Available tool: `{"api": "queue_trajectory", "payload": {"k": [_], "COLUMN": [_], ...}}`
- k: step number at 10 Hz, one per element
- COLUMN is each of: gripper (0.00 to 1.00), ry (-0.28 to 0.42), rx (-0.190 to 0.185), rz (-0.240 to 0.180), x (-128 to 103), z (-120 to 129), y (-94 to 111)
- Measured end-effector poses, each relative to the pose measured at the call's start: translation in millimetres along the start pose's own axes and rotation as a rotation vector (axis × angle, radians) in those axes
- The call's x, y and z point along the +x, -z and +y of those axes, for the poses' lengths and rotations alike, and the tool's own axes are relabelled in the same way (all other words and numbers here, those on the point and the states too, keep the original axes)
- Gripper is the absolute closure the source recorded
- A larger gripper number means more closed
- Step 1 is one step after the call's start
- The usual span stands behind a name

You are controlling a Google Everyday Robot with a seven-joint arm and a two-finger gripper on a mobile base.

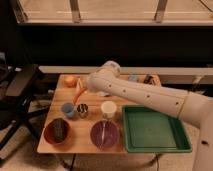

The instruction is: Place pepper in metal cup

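The pepper (79, 95) is a slim red-orange strip hanging tilted in the air, its lower tip just above and left of the metal cup (83, 110). My gripper (84, 89) is shut on the pepper's upper end, at the tip of the white arm that reaches in from the right. The metal cup is small, dark and shiny. It stands upright on the wooden table (80, 145), between a light-blue cup (67, 110) and a white cup (108, 109).
An orange fruit (70, 81) lies at the table's back left. A red bowl (57, 131) holding a dark object and a purple bowl (104, 134) sit along the front edge. A green tray (155, 129) fills the right side. A black chair (17, 95) stands at the left.
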Motion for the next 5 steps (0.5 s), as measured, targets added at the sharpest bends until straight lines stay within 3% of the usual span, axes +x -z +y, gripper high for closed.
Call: {"api": "queue_trajectory", "payload": {"k": [5], "gripper": [1.0], "ry": [0.069], "rx": [0.045], "rz": [0.008], "x": [8.1], "z": [3.9], "y": [-19.8]}}
